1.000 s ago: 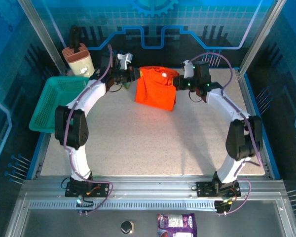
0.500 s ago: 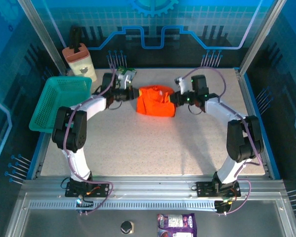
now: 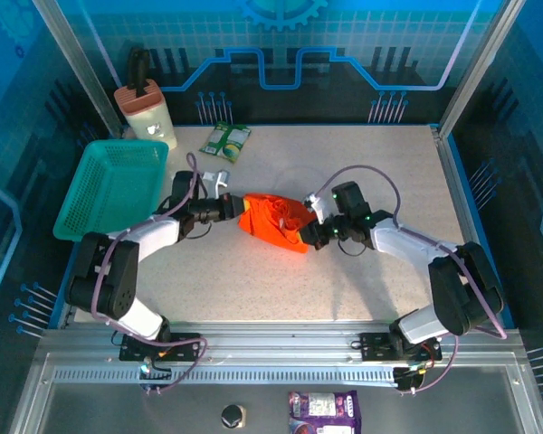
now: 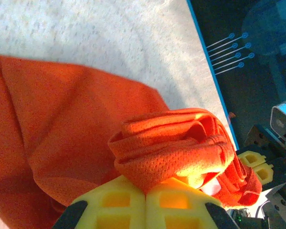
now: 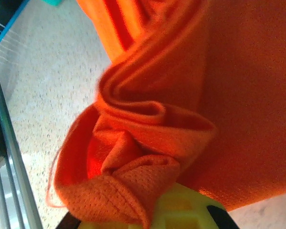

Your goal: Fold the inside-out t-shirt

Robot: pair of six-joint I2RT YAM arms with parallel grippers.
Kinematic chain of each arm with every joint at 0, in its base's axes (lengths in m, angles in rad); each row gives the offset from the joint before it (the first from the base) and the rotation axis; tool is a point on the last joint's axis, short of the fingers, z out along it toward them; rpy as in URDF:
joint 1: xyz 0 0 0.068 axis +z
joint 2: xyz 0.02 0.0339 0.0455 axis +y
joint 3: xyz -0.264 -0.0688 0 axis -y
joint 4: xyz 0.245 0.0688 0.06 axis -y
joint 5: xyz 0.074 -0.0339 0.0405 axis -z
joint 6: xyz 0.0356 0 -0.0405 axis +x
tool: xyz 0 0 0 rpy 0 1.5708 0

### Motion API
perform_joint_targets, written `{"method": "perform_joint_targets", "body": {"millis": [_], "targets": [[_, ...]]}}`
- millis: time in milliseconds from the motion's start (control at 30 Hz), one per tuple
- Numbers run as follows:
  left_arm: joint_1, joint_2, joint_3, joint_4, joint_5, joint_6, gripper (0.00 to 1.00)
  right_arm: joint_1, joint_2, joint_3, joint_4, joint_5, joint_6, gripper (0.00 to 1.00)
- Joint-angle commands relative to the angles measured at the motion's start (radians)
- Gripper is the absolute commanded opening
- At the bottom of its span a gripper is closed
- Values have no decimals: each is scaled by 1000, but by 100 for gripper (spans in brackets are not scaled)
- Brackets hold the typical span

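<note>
Orange t-shirt pinched by L gripper & R gripper; green packet print unreadable.

Top view bright, even; soft shadows on table. Left wrist: glare on t-shirt fold. Right wrist: blurred.

The table has a pale speckled top with a blue rim, and above its middle both grippers hold the orange-red t-shirt, bunched and wrinkled with some cloth hanging in the air. At the far edge a small green packet lies flat, well apart from the shirt, and a beige container with a dark top stands at the far left corner. A teal mesh basket sits at the left edge, partly overhanging it
</note>
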Motion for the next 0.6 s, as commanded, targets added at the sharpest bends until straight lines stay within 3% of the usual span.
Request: {"method": "perform_joint_targets", "body": {"millis": [0,333,567], "targets": [[8,-58,-45,0,-36,10,0,27,-42,-31,12,-6,61,0],[8,-52,-59,56,-62,-1,0,57,-48,-16,17,56,88,0],[6,37,127,-77,-34,74,0,14,15,62,4,88,208,0]]}}
